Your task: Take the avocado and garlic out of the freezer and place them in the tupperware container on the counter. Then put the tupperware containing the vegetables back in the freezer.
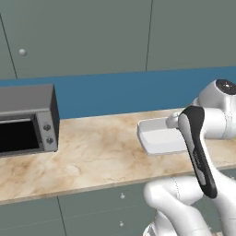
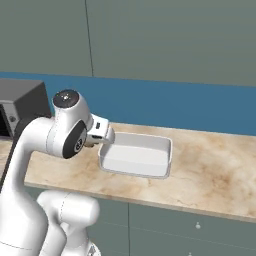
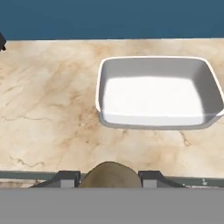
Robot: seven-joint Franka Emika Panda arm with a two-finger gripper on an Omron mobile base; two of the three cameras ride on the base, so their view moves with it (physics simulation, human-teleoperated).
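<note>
The hand (image 3: 109, 181) holds the avocado (image 3: 110, 175) between narrow fingers, short of the empty tupperware container (image 3: 103, 83); fairly heavy, firm, smooth, roll-prone.

Smooth white plastic tupperware container (image 3: 157, 65), marbled stone counter (image 3: 48, 109)

A blue backsplash (image 1: 115, 94) runs beneath grey-green wall cabinets (image 1: 92, 37). A grey toaster oven (image 1: 27, 120) stands at the left. Lower cabinets (image 2: 190, 227) carry small round knobs.
</note>
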